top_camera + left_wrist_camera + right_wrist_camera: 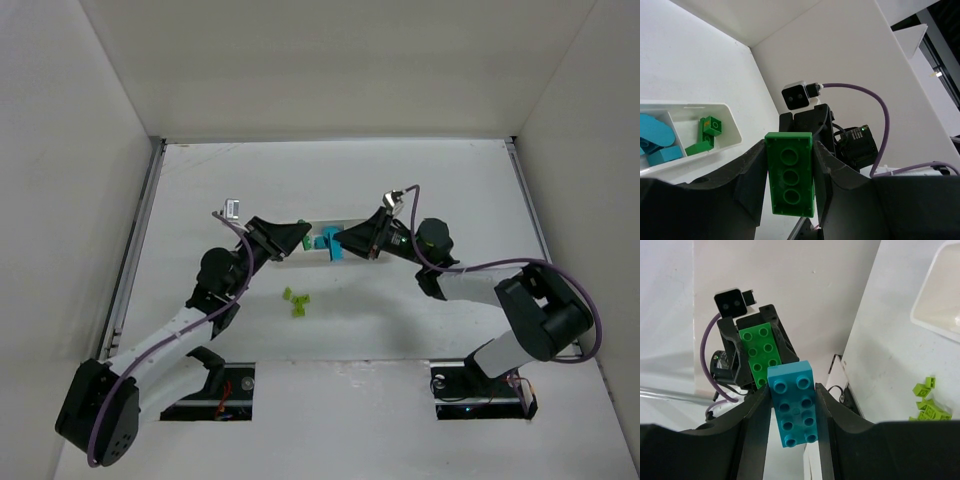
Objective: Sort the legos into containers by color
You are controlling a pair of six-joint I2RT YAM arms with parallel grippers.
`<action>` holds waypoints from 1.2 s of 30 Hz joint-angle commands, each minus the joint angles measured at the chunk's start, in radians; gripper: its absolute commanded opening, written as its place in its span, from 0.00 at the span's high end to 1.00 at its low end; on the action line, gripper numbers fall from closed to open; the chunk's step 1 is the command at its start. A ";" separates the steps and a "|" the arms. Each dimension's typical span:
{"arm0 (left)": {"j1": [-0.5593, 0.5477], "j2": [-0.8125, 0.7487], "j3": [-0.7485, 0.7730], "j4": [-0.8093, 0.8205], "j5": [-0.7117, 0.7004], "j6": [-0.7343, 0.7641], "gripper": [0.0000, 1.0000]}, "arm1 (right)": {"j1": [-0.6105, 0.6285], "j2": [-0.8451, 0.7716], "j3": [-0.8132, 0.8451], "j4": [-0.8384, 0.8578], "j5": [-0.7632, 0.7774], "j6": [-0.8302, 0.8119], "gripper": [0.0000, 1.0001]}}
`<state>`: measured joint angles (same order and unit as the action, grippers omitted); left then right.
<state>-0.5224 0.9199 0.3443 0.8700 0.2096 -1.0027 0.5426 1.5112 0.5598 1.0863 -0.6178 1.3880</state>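
The left gripper is clamped on a glossy dark green brick, round sockets showing. The right gripper pinches a studded cyan brick, near the thin-walled white tray. Small yellow-green bricks lie loose on the matte table.

Green brick, cyan brick gripped aloft; yellow-green bricks loose.

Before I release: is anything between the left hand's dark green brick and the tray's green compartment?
Nothing visible does: the green compartment lies open, holding two green bricks. The right hand, shut on a cyan brick, faces the dark green brick closely.
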 commanded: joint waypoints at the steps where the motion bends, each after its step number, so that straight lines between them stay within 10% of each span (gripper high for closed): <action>1: 0.025 -0.041 0.021 0.032 0.017 0.019 0.78 | -0.016 -0.017 0.009 0.074 -0.002 -0.017 0.73; 16: 0.032 -0.151 0.059 -0.290 -0.078 0.232 0.77 | 0.079 0.113 0.397 -0.708 0.522 -0.550 0.72; 36: 0.020 -0.147 0.015 -0.299 -0.095 0.300 0.75 | 0.205 0.271 0.629 -1.029 0.940 -0.784 0.70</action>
<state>-0.4973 0.7719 0.3531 0.5156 0.1184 -0.7254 0.7269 1.7828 1.1431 0.0799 0.2451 0.6498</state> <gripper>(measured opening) 0.341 0.425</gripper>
